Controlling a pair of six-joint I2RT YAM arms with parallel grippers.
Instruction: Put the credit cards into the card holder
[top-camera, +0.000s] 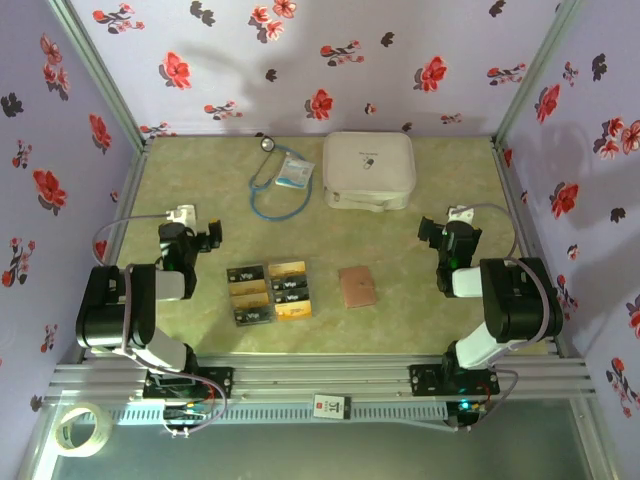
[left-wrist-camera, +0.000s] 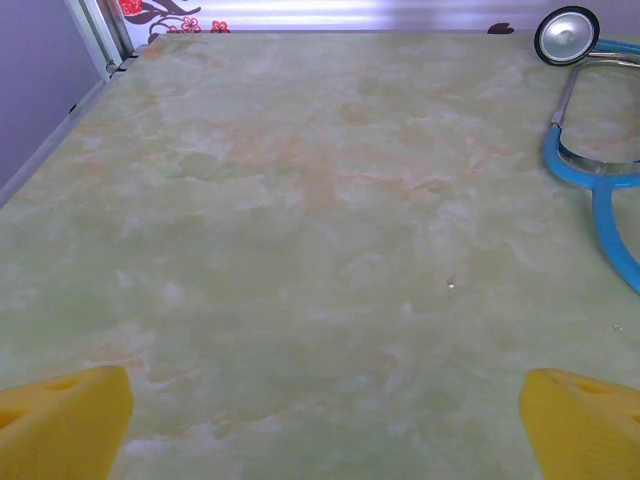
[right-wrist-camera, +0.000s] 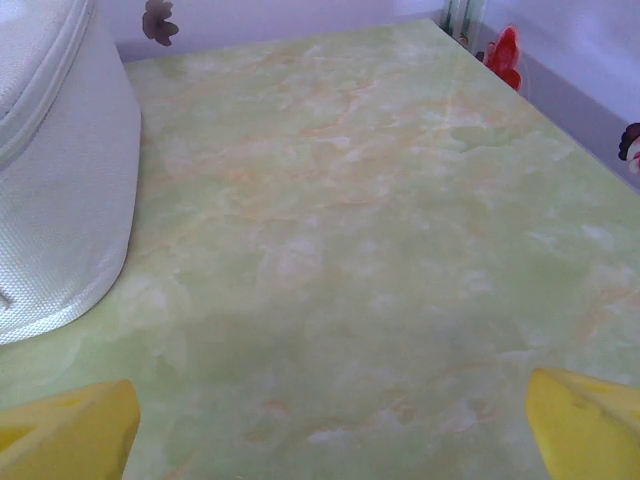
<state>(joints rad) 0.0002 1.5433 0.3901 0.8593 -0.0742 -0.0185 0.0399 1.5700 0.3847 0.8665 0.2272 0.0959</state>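
Several credit cards (top-camera: 270, 292), black and gold-yellow, lie flat in two columns near the table's front centre. Just to their right lies the card holder (top-camera: 357, 287), a small pinkish-brown wallet, flat and folded. My left gripper (top-camera: 210, 237) hovers to the left of the cards and a little behind them. It is open, its yellow fingertips (left-wrist-camera: 60, 420) wide apart over bare table. My right gripper (top-camera: 432, 232) is behind and to the right of the card holder, also open and holding nothing, its fingertips (right-wrist-camera: 590, 425) at the frame's lower corners.
A large white rounded case (top-camera: 368, 170) stands at the back centre, its side (right-wrist-camera: 55, 190) close on the right gripper's left. A blue stethoscope (top-camera: 253, 190) and a white-blue packet (top-camera: 295, 172) lie at the back left. Floral walls enclose three sides of the table.
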